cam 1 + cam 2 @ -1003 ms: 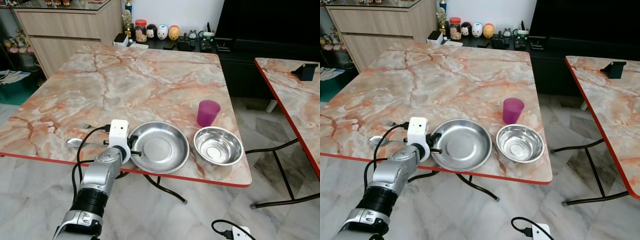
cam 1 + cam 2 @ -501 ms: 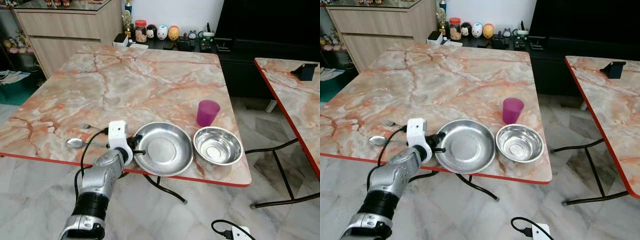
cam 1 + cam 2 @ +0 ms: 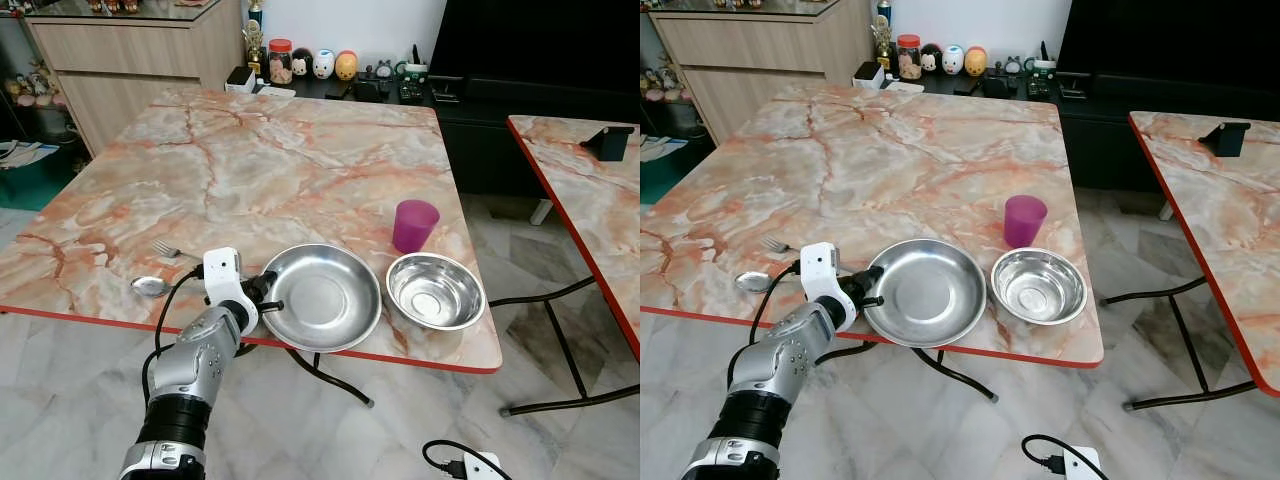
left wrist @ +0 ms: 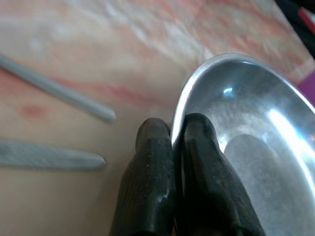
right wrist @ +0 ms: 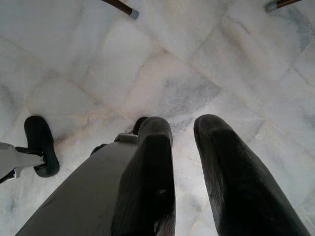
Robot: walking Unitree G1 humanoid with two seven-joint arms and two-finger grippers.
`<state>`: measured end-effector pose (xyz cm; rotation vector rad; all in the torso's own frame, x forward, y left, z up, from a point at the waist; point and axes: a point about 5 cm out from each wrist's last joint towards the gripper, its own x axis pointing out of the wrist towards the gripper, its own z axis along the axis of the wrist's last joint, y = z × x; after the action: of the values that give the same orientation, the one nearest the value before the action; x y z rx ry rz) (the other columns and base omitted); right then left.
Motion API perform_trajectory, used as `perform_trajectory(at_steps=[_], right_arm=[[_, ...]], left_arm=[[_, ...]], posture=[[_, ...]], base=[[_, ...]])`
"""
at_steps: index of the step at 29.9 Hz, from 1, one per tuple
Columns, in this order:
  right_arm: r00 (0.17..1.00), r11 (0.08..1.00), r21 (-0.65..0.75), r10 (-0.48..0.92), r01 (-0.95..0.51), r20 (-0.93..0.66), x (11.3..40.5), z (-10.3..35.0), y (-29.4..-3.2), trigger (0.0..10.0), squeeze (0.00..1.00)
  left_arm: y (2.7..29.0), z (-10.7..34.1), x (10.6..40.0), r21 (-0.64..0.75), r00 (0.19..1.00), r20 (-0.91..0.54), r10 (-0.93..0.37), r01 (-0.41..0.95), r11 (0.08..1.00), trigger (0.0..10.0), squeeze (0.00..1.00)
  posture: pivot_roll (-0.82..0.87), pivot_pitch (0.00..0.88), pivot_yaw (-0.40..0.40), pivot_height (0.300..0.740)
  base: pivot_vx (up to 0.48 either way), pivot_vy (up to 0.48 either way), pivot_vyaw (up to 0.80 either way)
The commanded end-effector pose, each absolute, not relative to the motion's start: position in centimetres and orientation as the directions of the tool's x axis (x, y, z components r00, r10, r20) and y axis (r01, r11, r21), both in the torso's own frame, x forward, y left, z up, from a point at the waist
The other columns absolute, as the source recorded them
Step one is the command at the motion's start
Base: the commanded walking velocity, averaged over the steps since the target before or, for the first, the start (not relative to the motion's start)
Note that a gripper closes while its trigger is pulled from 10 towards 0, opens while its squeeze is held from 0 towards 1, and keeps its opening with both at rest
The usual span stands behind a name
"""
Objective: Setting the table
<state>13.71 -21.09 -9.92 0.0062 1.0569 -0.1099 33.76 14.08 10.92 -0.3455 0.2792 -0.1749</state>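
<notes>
A shallow steel plate [image 3: 322, 297] lies near the front edge of the marble table [image 3: 270, 170]. My left gripper [image 3: 266, 296] is shut on the plate's left rim, one finger inside and one outside; the left wrist view shows the fingertips [image 4: 155, 135] pinching that rim [image 4: 197, 78]. A steel bowl [image 3: 435, 291] sits right of the plate, with a purple cup [image 3: 415, 225] behind it. A fork [image 3: 165, 248] and a spoon [image 3: 150, 286] lie left of my gripper. My right gripper [image 5: 182, 129] hangs open over the floor.
A second marble table [image 3: 590, 190] stands to the right with a black object [image 3: 612, 141] on it. Behind are a wooden cabinet [image 3: 130, 60] and a dark console with small figurines [image 3: 322, 64]. A cable and white device [image 3: 470, 464] on my right wrist show above the tiled floor.
My left forearm and wrist have swung a little to the left while the fingers stay on the plate's rim. The plate slid slightly right, then back a touch.
</notes>
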Motion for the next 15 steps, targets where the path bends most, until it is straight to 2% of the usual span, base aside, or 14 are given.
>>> perform_trajectory(at_steps=[1, 9, 12, 15], right_arm=[[0.480, 0.995, -0.051, -0.088, 0.091, -0.873, 13.6, -9.9, -21.3, 10.0, 0.00], [0.480, 0.994, -0.055, -0.092, 0.092, -0.872, 13.6, -9.9, -21.4, 10.0, 0.00], [0.480, 0.994, -0.054, -0.094, 0.096, -0.873, 13.6, -9.9, -21.4, 10.0, 0.00], [0.480, 0.993, -0.049, -0.096, 0.109, -0.872, 13.5, -9.9, -21.5, 10.0, 0.00]], left_arm=[[14.7, 12.7, 34.3, -0.336, 0.969, -0.167, -0.181, 0.117, 0.934, 10.0, 0.00], [15.0, 14.0, 34.6, -0.465, 0.980, -0.086, -0.179, 0.120, 0.877, 10.0, 0.00], [15.0, 15.5, 34.4, -0.578, 0.985, 0.028, -0.171, 0.155, 0.801, 10.0, 0.00], [15.0, 16.5, 33.9, -0.624, 0.979, 0.108, -0.175, 0.204, 0.754, 10.0, 0.00]], posture=[[0.14, 0.000, -0.056, 0.727], [0.13, 0.000, -0.057, 0.727], [0.14, 0.000, -0.066, 0.727], [0.14, 0.000, -0.070, 0.727]], base=[[0.000, 0.000, 0.00], [0.000, 0.000, 0.00], [0.000, 0.000, 0.00], [0.000, 0.000, 0.00]])
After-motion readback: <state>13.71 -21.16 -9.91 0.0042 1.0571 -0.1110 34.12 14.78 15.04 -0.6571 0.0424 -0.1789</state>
